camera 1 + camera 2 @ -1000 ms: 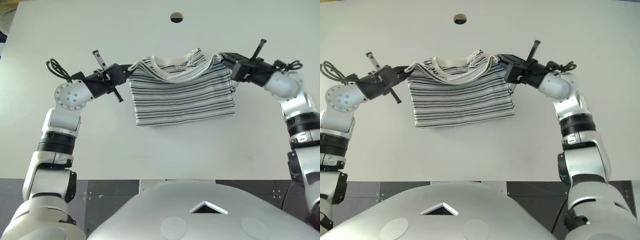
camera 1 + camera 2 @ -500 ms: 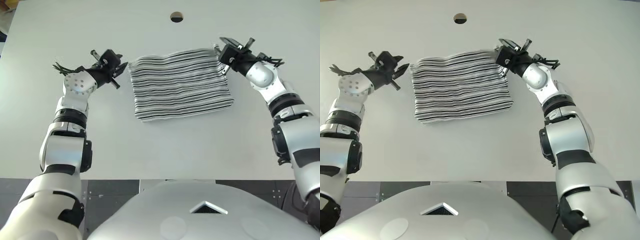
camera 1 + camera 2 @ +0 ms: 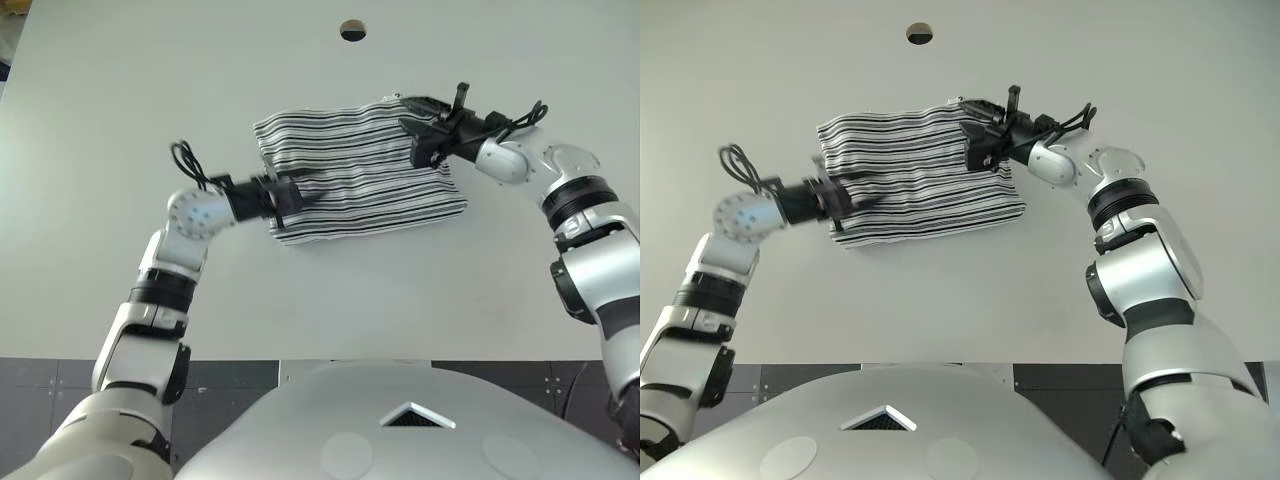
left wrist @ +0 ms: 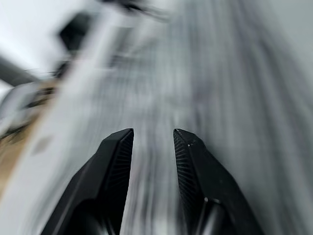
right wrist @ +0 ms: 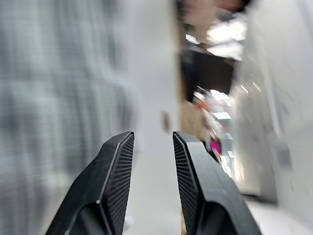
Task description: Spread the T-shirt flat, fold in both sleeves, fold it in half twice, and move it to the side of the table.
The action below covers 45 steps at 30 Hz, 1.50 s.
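- Edges: I see the white desk (image 3: 120, 110) running wide on all sides of the work. Its near edge sits above a dark tiled floor (image 3: 220, 375).
- Open room: bare desk surface lies to the left of the T-shirt (image 3: 360, 170), to its right, and between it and the near edge. Less bare surface shows beyond its far edge.
- Position of the T-shirt: it lies folded into a striped, roughly rectangular pad on the middle of the desk, towards the far side. It is set slightly askew, the right side farther from me than the left. Its near edge looks thick and layered.
- Count: one T-shirt, two end effectors, one small dark round hole (image 3: 352, 32) in the desk beyond the shirt, apart from it.
- Left end effector (image 3: 290, 197): it is at the shirt's near-left corner, over the cloth's edge. In the left wrist view its fingers (image 4: 117, 166) stand a narrow gap apart with nothing between them, and blurred stripes lie beyond. I cannot tell whether the tips touch the cloth.
- Right end effector (image 3: 415, 135): it is over the shirt's far-right part. In the right wrist view its fingers (image 5: 115, 166) are likewise narrowly parted and hold nothing. Contact with the cloth cannot be confirmed.
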Motion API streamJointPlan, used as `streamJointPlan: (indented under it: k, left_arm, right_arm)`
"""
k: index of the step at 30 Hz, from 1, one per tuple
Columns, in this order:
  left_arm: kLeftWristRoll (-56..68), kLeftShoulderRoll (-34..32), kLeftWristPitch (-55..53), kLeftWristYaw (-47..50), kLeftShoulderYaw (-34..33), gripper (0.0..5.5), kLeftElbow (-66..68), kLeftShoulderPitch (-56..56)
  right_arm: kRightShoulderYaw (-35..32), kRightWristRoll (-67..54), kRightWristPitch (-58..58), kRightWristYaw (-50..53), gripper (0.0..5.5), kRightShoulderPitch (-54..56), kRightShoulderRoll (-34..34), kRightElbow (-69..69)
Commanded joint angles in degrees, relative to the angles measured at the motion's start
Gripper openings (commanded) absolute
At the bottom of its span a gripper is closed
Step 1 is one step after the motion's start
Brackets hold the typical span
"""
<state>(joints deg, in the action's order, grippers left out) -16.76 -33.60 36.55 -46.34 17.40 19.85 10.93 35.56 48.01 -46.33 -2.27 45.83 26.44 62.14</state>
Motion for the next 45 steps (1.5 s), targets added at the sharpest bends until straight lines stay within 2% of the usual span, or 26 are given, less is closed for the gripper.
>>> streamJointPlan:
  k: [1, 5, 9, 11, 14, 16, 20, 22, 24, 26, 28, 30, 32, 37, 40, 42, 45]
  left_arm:
    - [-15.16, -6.32, -2.8, 3.2, 2.64, 1.52, -4.86, -0.38]
    - [-31.19, -7.63, -3.73, 13.05, 7.9, 1.52, 1.02, 7.61]
    - [-52.63, -5.03, 0.04, 29.35, 22.25, 1.52, 11.6, 22.26]
    - [-62.07, -2.65, 0.56, 38.9, 30.09, 1.52, 15.28, 28.15]
    - [-73.22, 0.71, -1.67, 52.47, 40.18, 1.52, 22.47, 35.7]
    - [-76.38, 1.11, -2.92, 58.12, 43.44, 1.52, 26.74, 38.98]
    - [-75.74, -1.48, -4.41, 69.36, 44.36, 1.52, 31.71, 43.22]
    - [-69.99, -3.85, -2.72, 72.68, 40.41, 1.52, 28.2, 42.6]
    - [-55.93, -7.41, 3.52, 70.29, 32.22, 1.52, 19.26, 38.86]
    - [-34.98, -11.31, 8.91, 61.96, 24.6, 1.52, 8.85, 32.57]
    - [-17.93, -16.68, 10.65, 53.81, 21.88, 1.52, -0.02, 26.33]
    - [-1.63, -24.65, 11.33, 46.12, 23.15, 1.52, -6.8, 18.18]
    - [9.14, -31.49, 11.98, 39.68, 24.38, 1.85, -8.55, 10.29]
    - [9.16, -38.2, 13.7, 32.88, 21.04, 2.69, -2.83, -3.05]
    - [7.8, -36.72, 13.83, 29.76, 18.03, 3.13, -1.52, -7.32]
    - [4.0, -34.15, 12.84, 27.94, 17.68, 3.13, -0.8, -8.69]
    - [-0.81, -30.79, 11.76, 27.06, 16.69, 3.13, -1.32, -10.4]
  right_arm:
    - [3.72, 1.86, -1.53, -8.32, 1.46, -1.1, 2.88, -3.94]
    - [6.02, -1.97, -5.03, -23.3, 1.46, -4.24, 6.55, -11.41]
    - [9.99, -22.97, -0.41, -50.42, 1.46, -12.76, 12.71, -33.16]
    - [11.44, -30.24, 4.37, -57.21, 1.46, -15.83, 14.14, -42.88]
    - [11.35, -35.3, 9.98, -61.42, 1.46, -18.72, 14.15, -51.75]
    - [9.73, -35.23, 12.42, -61.21, 1.46, -19.23, 13.63, -53.25]
    - [3.83, -36.32, 16.75, -58.55, 1.46, -19.85, 13.9, -55.55]
    - [-0.24, -40.47, 18.72, -58.09, 1.46, -21.35, 14.48, -57.83]
    - [-4.96, -48.31, 21.98, -58.61, 1.46, -23.43, 14.67, -60.44]
    - [-11.18, -61.39, 27.74, -60.75, 1.46, -26.26, 15.03, -62.21]
    - [-16.2, -67.46, 28.43, -62.5, 1.46, -28.53, 16.54, -59.18]
    - [-19.79, -67.74, 24.5, -64.29, 1.46, -31.49, 19.25, -53.03]
    - [-21.74, -66.14, 19.42, -65.48, 1.82, -34.46, 21.43, -48.1]
    - [-24.16, -64.43, 12.49, -69.27, 2.75, -40.57, 23.43, -45.1]
    - [-23.64, -55.58, 1.65, -66.35, 3.11, -39.8, 22.2, -39.44]
    - [-22.94, -44.12, -8.34, -59.66, 3.11, -37.49, 20.05, -34.57]
    - [-22.07, -33.92, -15.53, -50.94, 3.11, -34.48, 16.06, -29.3]
